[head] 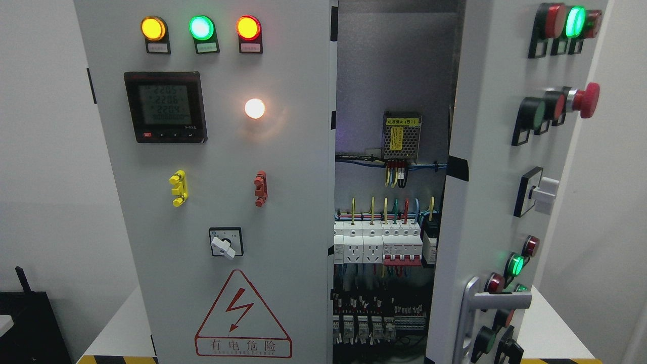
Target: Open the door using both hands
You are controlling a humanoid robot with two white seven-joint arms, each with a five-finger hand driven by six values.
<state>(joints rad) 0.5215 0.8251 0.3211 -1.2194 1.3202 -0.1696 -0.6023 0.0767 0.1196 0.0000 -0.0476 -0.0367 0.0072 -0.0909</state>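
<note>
A grey electrical cabinet fills the head view. Its left door (283, 202) is closed and carries three lamps, a digital meter (166, 107), a yellow and a red handle, a rotary switch (225, 243) and a red warning triangle. The right door (485, 151) stands swung open toward me, seen at an angle, with a silver handle (493, 303) low on its face. Through the gap I see the inside (389, 222): a power supply, coloured wires and rows of breakers. Neither of my hands nor arms shows in the frame.
The open right door carries lit lamps, push buttons and a red emergency stop (586, 100) that juts outward. The cabinet stands on a white platform (121, 328) with yellow-black tape at its front edge. A black object (25, 323) sits at the lower left.
</note>
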